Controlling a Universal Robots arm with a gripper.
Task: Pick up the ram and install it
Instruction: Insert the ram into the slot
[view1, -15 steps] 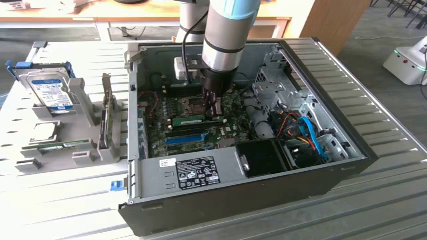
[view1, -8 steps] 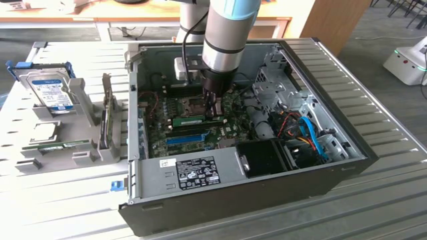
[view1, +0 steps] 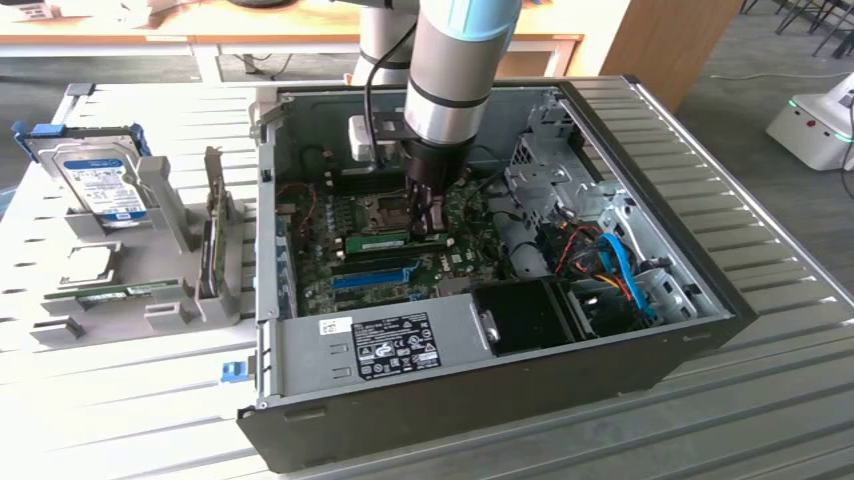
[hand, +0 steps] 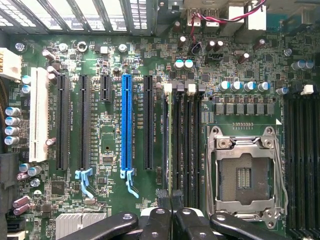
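Ram (view1: 378, 241) inside open computer case (view1: 441, 410)

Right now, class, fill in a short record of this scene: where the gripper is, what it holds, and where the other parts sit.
Setting: open computer case on a slatted table
Gripper: gripper inside the case, shut on the ram
Ram: on edge, in line with the black memory slots beside the processor socket
Seated: cannot tell
Blue slot: blue slot empty
Hard drive: hard drive in a grey holder, outside the case
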